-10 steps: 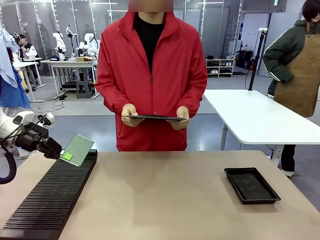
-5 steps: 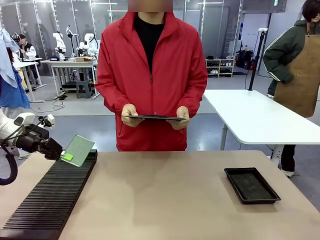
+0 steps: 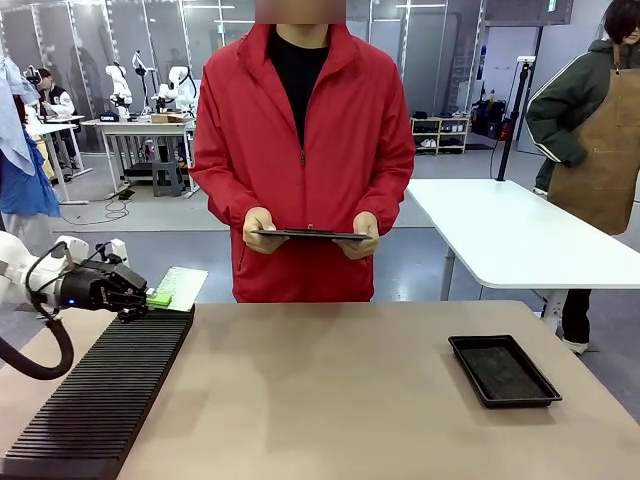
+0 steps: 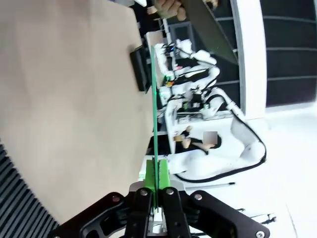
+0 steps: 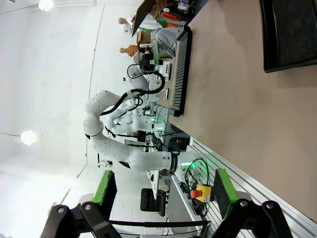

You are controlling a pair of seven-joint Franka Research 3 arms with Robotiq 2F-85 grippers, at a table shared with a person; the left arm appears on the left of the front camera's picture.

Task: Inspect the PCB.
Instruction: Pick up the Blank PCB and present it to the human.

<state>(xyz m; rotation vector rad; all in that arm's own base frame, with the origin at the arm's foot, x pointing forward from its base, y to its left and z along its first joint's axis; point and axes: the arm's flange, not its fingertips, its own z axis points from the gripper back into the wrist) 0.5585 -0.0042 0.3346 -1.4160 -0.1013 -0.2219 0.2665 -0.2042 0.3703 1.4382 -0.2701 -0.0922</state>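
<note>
Front view shows left hand (image 3: 152, 297) pinching the PCB (image 3: 183, 286) above the slotted rack (image 3: 100, 400); right hand (image 5: 163, 187) spread open

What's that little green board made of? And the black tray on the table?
The PCB looks like thin, stiff circuit-board laminate, probably fibreglass: pale green, matte, finely dotted, and a straight thin line seen edge-on. The tray looks like moulded black plastic: smooth, slightly shiny rim, dull grainy floor, maybe a foam liner.
</note>
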